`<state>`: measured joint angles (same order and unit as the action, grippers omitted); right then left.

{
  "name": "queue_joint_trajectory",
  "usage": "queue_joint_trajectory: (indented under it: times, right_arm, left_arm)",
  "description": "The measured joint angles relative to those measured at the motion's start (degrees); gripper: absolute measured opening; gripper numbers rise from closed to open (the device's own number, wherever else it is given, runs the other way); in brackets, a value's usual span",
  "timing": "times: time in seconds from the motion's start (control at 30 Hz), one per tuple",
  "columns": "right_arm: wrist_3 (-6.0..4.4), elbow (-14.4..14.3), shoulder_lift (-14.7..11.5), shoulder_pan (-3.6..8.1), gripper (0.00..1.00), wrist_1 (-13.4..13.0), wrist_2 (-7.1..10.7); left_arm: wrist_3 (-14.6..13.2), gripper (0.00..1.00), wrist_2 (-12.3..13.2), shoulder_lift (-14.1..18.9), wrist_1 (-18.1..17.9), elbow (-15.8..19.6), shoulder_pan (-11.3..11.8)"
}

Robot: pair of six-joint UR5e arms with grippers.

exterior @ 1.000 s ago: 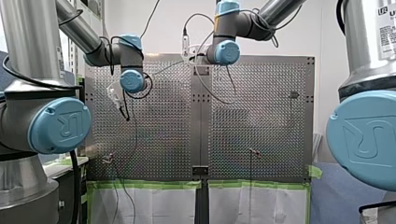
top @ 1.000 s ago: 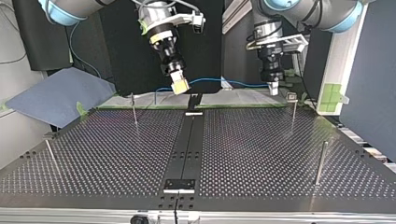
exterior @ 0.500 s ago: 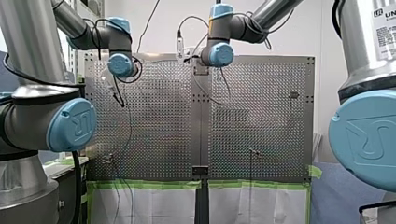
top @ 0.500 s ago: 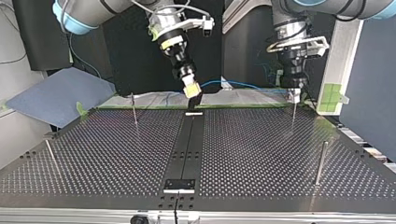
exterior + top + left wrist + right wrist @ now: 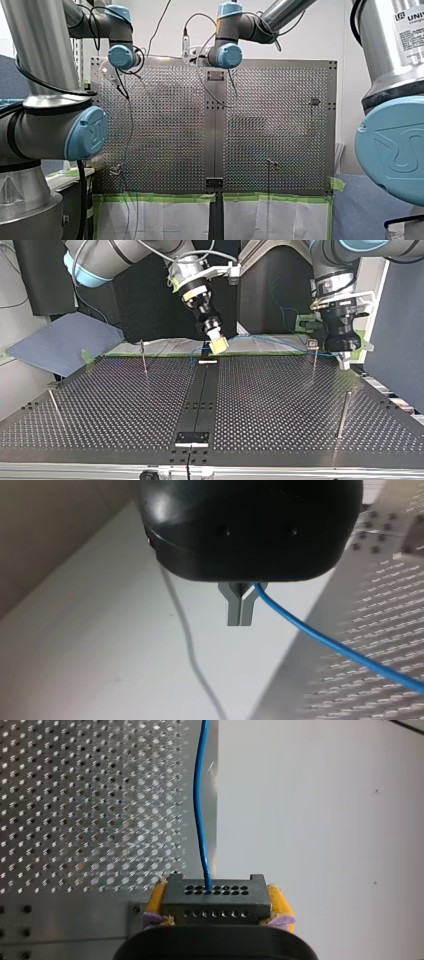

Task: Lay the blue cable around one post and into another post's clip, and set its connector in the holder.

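Your R gripper [image 5: 217, 906] was pinching the dark connector [image 5: 216, 892] btwn its yellow pads [image 5: 278, 902]. The blue cable [image 5: 201, 810] ran straight out of the connector's face, along the edge of the perforated table [image 5: 75, 795]. In the top view the R gripper hung tilted over the table's far edge, near the centre strip. Your L gripper [image 5: 240, 614] had its metal fingers pressed together on the cable (it left them near their base, slanting away). In the top view it sat just beside the far post w/ the clip [image 5: 314, 357], the cable strung btwn both grippers.
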<state>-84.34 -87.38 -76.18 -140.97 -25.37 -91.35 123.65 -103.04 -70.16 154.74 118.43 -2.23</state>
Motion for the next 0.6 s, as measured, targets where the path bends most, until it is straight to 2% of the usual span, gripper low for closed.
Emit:
queue_joint_trajectory:
  times: [0.17, 0.43, 0.6]
  right_arm:
    - [-0.27, 2.3, 0.86, -0.04, 0.0, 0.64, 0.49]
    - [-0.48, 5.82, 1.37, -0.06, 0.0, 1.27, 0.84]
    - [-1.28, 7.61, 2.26, -0.07, 0.0, 1.44, 1.49]
  left_arm:
    - [0.45, 0.0, 0.14, -0.27, -0.32, -2.55, 2.57]
    - [0.55, 0.0, 0.27, -2.78, 0.09, -6.37, 6.39]
    - [0.45, 0.0, 0.35, -4.67, 0.12, -8.67, 8.68]
